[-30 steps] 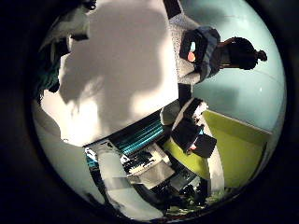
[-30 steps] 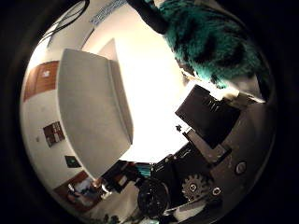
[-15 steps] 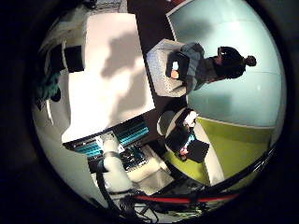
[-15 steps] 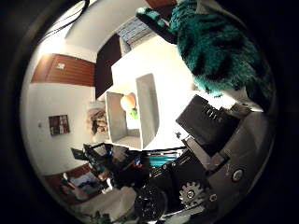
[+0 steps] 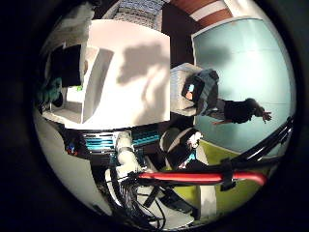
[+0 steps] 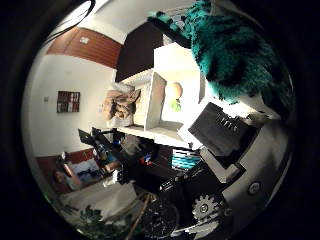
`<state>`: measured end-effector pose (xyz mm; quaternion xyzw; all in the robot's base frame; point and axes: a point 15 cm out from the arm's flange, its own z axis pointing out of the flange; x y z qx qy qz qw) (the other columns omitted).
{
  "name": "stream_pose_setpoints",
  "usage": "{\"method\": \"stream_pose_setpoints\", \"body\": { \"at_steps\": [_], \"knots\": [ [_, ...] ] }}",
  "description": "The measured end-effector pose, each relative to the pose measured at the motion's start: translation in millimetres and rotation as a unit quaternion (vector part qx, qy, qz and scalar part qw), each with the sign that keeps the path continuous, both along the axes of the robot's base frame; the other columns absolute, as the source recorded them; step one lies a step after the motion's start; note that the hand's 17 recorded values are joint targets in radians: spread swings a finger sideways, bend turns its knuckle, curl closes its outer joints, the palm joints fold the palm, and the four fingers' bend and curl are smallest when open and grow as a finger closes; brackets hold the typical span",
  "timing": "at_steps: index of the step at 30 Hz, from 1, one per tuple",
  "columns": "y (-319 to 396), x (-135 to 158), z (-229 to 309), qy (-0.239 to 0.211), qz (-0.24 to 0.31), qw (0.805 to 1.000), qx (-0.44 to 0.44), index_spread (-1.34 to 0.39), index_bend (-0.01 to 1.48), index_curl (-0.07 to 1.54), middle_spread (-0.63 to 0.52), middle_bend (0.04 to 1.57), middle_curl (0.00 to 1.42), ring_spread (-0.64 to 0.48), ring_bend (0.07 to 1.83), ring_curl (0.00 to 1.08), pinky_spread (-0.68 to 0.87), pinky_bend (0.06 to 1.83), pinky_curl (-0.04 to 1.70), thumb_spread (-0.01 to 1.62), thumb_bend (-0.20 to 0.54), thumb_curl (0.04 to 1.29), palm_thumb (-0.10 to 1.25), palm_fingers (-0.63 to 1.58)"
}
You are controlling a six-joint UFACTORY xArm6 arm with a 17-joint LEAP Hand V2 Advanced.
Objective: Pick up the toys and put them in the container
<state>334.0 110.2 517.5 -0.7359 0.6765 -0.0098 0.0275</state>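
White container [image 6: 150, 107] sat on the white desk [image 5: 140, 92], well below the palm. Inside the container lay an orange toy [image 6: 173, 90] with a small green toy [image 6: 175, 105] just beside it. Teal plush toy [image 6: 235, 55] was close against the palm, above the container's far side. Hand [image 6: 225, 135] had fingers [image 6: 217, 131] apparently curled round the plush, though the grip was partly hidden.

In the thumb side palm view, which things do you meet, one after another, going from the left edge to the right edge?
Framed picture on the wall → brown stuffed toy → white container wall → orange and green toy in the container → black part of the hand → teal furry toy.
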Motion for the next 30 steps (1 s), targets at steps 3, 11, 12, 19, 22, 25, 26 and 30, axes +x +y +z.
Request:
{"method": "stream_pose_setpoints", "body": {
  "at_steps": [3,11,12,19,22,25,26,30],
  "knots": [
    [16.8,2.6,-6.6,0.007,0.019,1.000,-0.002,-0.30,1.10,0.92,-0.18,1.32,0.94,-0.26,1.34,0.85,-0.24,1.13,1.09,0.60,-0.020,0.89,1.03,0.97],
    [52.0,16.6,-18.3,0.005,0.052,0.999,-0.002,-0.30,1.08,0.92,-0.18,1.30,0.95,-0.27,1.31,0.87,-0.25,1.10,1.13,0.60,-0.019,0.90,1.02,0.98],
    [56.0,18.9,-19.0,0.002,0.056,0.998,-0.001,-0.30,1.08,0.92,-0.18,1.30,0.95,-0.27,1.31,0.87,-0.25,1.09,1.13,0.60,-0.019,0.91,1.02,0.98],
    [79.5,24.2,-27.1,0.000,0.079,0.997,0.001,-0.31,1.06,0.93,-0.19,1.29,0.96,-0.27,1.29,0.88,-0.26,1.07,1.15,0.61,-0.019,0.91,1.02,1.00],
    [84.3,25.2,-32.2,0.005,0.084,0.996,-0.001,-0.30,1.05,0.94,-0.19,1.26,0.96,-0.27,1.29,0.88,-0.26,1.10,1.17,0.73,-0.035,0.88,0.92,1.03],
    [87.4,30.4,-32.0,-0.003,0.084,0.996,0.002,-0.31,0.94,0.91,-0.20,1.18,0.94,-0.27,1.29,0.85,-0.28,1.07,1.12,1.01,-0.029,0.77,0.83,1.01],
    [88.4,32.3,-32.9,-0.004,0.084,0.996,0.003,-0.32,0.87,0.89,-0.20,1.15,0.92,-0.27,1.27,0.82,-0.30,1.04,1.08,1.07,-0.031,0.73,0.79,1.01],
    [88.9,32.9,-37.9,0.003,0.085,0.996,0.000,-0.38,0.45,0.78,-0.21,1.01,0.82,-0.30,1.19,0.71,-0.42,0.83,0.93,1.19,-0.033,0.54,0.64,0.57]
  ]
}}
